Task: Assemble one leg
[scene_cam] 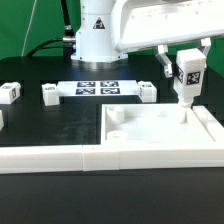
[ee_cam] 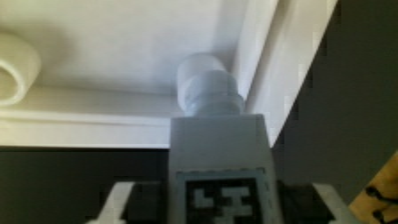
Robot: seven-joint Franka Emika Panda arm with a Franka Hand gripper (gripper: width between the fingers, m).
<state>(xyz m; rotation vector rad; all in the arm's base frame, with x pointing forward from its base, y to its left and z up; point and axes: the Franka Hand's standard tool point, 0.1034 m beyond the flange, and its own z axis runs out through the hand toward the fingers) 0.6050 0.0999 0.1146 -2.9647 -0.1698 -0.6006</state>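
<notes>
1. Leg (scene_cam: 186,85): a small white plastic rectangular post with a black-and-white square tag, hanging upright at the exterior view's right, over the far right corner of the panel.
2. At the far left of the black table (scene_cam: 40,125) lie two small white tagged blocks (scene_cam: 10,92) (scene_cam: 50,93), apart from each other.
3. Far centre lies the marker board (scene_cam: 98,88), with a third white block (scene_cam: 147,92) just to its right.
4. A long white border wall (scene_cam: 60,158) runs along the near side.
5. Right of centre sits the large white square panel with raised rim (scene_cam: 205,125).
6. The gripper (scene_cam: 186,62) is clamped on the leg's upper part.
7. In the wrist view the leg's (ee_cam: 217,140) round tip points into the panel (ee_cam: 125,100) by its rim; whether it touches cannot be told.
</notes>
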